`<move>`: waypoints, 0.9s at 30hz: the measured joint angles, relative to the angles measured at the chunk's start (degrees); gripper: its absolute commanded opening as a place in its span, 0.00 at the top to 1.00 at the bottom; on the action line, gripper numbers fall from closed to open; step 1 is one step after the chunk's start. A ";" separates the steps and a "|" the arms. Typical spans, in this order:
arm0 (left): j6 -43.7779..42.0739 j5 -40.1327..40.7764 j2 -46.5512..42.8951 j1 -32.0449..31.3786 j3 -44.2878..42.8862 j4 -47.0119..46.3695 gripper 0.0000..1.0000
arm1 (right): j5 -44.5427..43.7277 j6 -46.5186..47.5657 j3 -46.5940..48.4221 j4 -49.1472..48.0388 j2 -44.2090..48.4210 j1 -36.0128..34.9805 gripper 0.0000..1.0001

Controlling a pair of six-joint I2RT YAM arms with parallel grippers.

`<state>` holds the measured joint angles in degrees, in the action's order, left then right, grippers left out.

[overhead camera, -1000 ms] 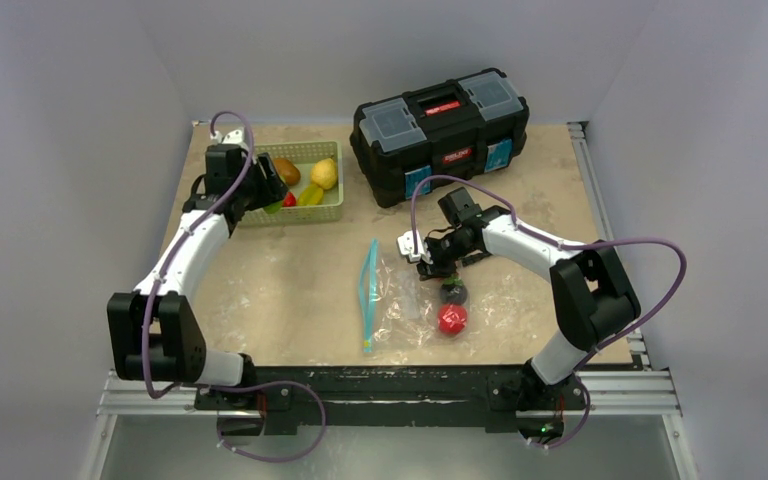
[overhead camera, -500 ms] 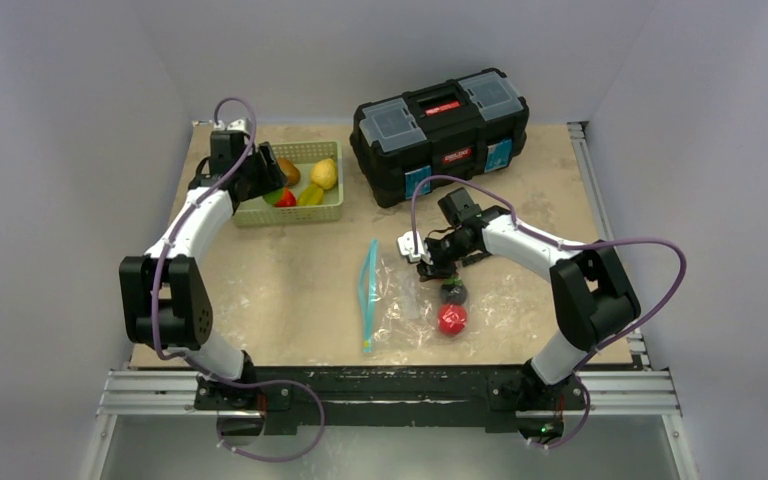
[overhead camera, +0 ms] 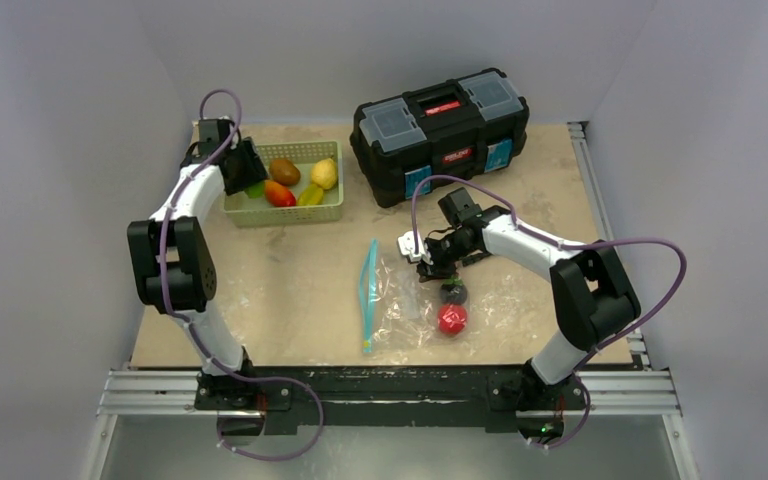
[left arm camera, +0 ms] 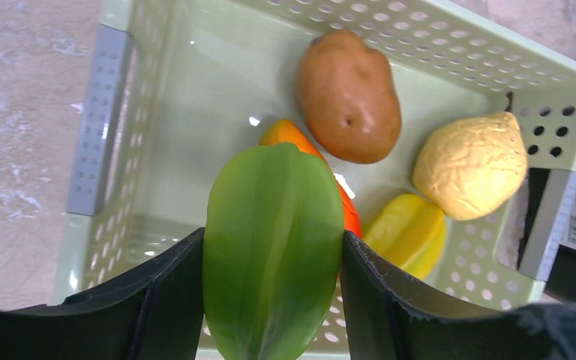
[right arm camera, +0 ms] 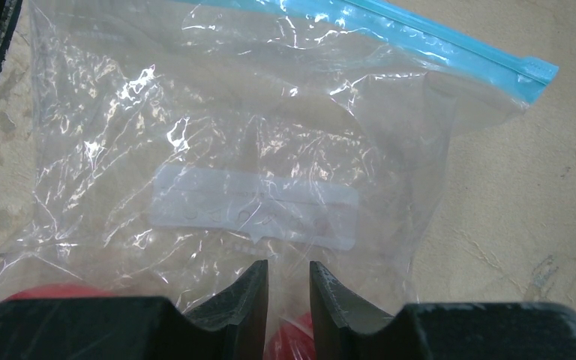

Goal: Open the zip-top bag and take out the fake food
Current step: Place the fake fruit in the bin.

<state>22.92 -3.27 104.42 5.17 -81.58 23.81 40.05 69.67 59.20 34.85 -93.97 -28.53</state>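
Left gripper (left arm camera: 274,307) clamped on a green fruit (left arm camera: 270,240), over the green basket (left arm camera: 94,150) | basket holds brown, yellow and orange fake food (left arm camera: 349,97) | right gripper (right arm camera: 289,289) part open over the zip-top bag (right arm camera: 255,135) | we see the bag flat on the table (overhead camera: 280,300), mid-front, with its teal strip (overhead camera: 367,290) on the left and a red piece (overhead camera: 451,319) inside
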 measured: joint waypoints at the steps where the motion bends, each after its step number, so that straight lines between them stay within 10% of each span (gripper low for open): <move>1: 0.00 0.20 0.46 0.48 -0.42 0.44 0.88 | 0.00 0.00 0.00 0.02 0.00 0.00 0.74; 17: -0.22 0.42 4.00 4.17 -4.57 4.24 0.16 | 0.00 0.00 0.00 0.24 0.00 0.00 0.74; 27: -1.51 -1.31 0.48 4.52 -3.61 4.61 0.00 | 0.02 -0.02 0.00 0.37 0.00 0.00 0.74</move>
<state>21.41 -4.58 104.90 9.69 -85.19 28.42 40.07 69.65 59.20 35.22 -93.97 -28.53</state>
